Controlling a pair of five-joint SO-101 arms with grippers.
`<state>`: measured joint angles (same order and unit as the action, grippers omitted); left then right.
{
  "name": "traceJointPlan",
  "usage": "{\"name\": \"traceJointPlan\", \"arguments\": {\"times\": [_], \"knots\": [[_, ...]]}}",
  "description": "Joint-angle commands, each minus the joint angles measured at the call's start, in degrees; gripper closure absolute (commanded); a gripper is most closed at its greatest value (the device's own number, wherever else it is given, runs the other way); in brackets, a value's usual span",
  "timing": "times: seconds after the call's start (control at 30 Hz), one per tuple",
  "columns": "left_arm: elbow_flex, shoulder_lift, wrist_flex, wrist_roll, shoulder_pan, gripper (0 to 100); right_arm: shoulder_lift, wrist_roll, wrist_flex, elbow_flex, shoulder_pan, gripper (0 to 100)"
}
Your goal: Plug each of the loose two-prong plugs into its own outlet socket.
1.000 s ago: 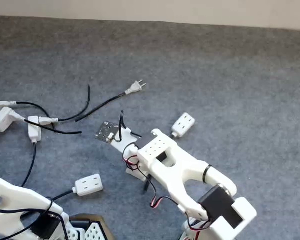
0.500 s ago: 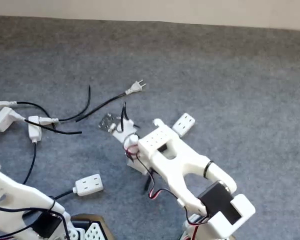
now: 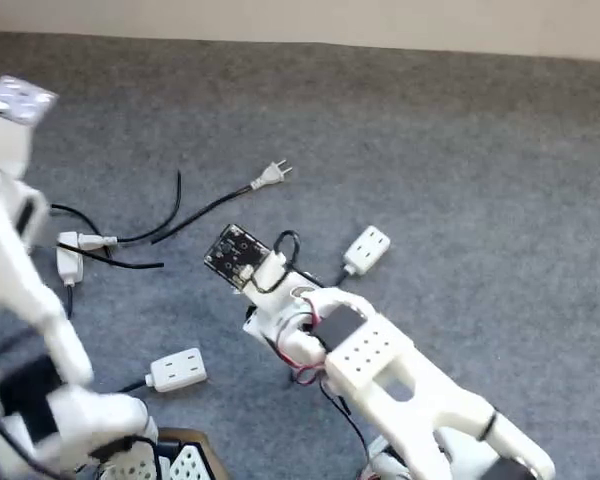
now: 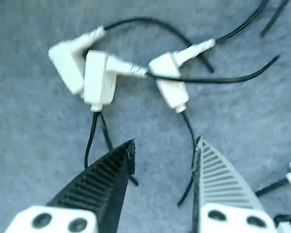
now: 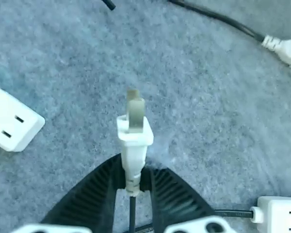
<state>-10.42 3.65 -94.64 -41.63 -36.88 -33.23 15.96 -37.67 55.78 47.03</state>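
**Item 1. Held plug** (image 5: 134, 138): white, two-prong, on a black cord. Its body is clamped between the fingers of the right gripper (image 5: 135, 169), prongs pointing away from the fingers. It sits over the middle of the worktop (image 3: 480, 150), toward the near edge.

**Item 2. Outlet socket** (image 5: 12, 124): white, slotted face in view, lying on the worktop to one side of the held plug. Judged the likeliest target.

**Item 3. Second socket** (image 5: 281, 213): white, corded, on the other side of the right gripper.

**Item 4. Loose plug** (image 3: 271, 176): lying on the worktop nearer the far edge, not yet seated in anything.

**Item 5. Left gripper** (image 4: 165, 145): fingers apart and holding nothing. It is above a cluster of white plugs and sockets (image 4: 99, 80) by the left edge, and some of these look already joined.

**Handling notes (judgement).**
- The step in hand is bringing the held plug to a socket and seating it.
- Turn the wrist until both prongs run parallel to one pair of slots before closing in.
- Enter square to the slotted face and push along the line of the prongs.
- The grip sits low on the body, near the cord, so a slanted push may pivot the plug between the fingers.
- The socket lies unfixed on the fabric and will probably slide, so the free left gripper could brace it.
- Keep the trailing cord slack.
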Motion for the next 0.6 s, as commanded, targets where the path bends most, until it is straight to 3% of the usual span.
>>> {"name": "traceJointPlan", "arguments": {"times": [0.0,0.13,0.23,0.4,0.57], "knots": [[25.2,23.3,15.6,5.0,8.0,76,-7.0,-0.5,3.4,2.1,0.6,99.4],[50.4,43.6,30.0,10.5,15.4,68,-4.8,-0.6,3.6,3.0,0.8,99.4],[65.3,58.0,35.9,16.2,22.3,64,-1.8,-0.6,7.1,5.2,2.7,99.4],[74.9,75.6,36.6,24.8,30.9,63,2.9,-4.4,11.5,7.3,5.1,99.4],[80.0,81.4,35.9,29.1,34.6,63,3.6,-4.7,11.6,7.0,5.4,99.4]]}}
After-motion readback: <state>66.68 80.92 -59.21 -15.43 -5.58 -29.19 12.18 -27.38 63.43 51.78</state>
